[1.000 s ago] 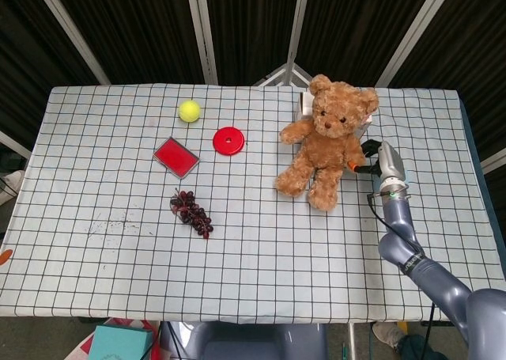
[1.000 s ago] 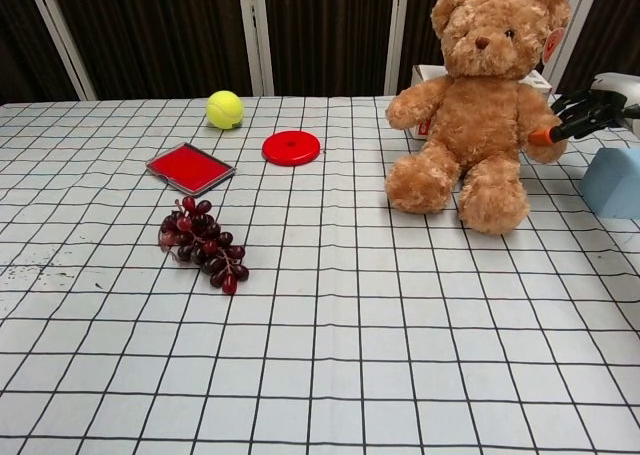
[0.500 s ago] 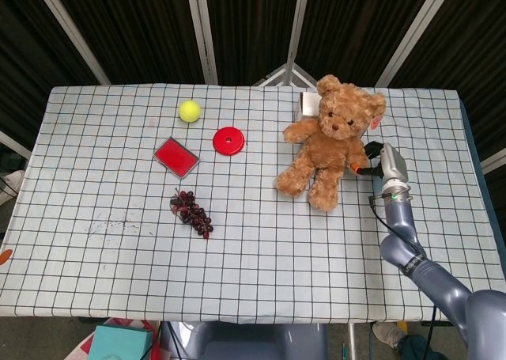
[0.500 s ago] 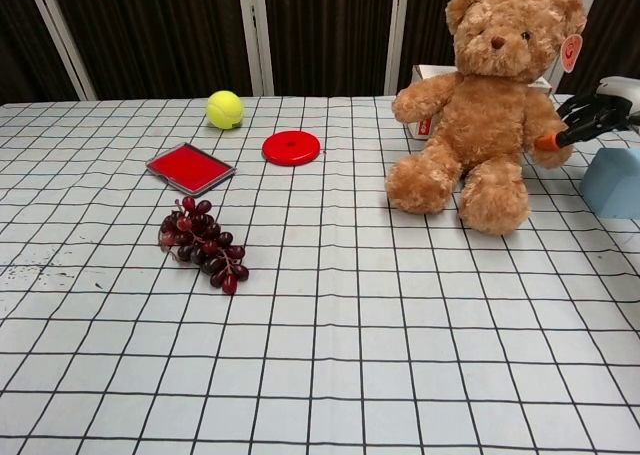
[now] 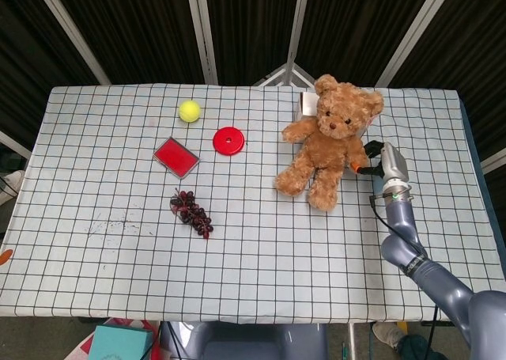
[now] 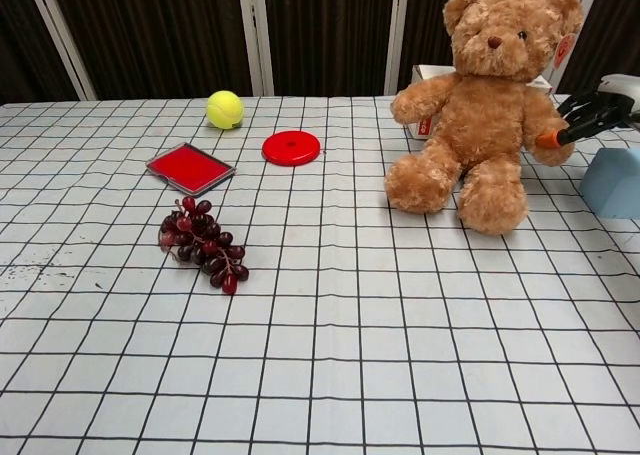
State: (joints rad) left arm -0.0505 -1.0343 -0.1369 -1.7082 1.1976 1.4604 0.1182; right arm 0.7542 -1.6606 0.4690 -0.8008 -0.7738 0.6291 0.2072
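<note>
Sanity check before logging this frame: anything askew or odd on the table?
The teddy bear sits leaning slightly, with the right hand touching its arm. Dark specks dot the cloth near the table's left front. Nothing else stands out.

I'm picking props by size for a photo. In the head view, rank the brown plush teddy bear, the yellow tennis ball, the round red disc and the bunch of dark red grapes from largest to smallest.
1. Brown plush teddy bear
2. Bunch of dark red grapes
3. Round red disc
4. Yellow tennis ball

The grapes and disc look close; the bunch is only longer.
</note>
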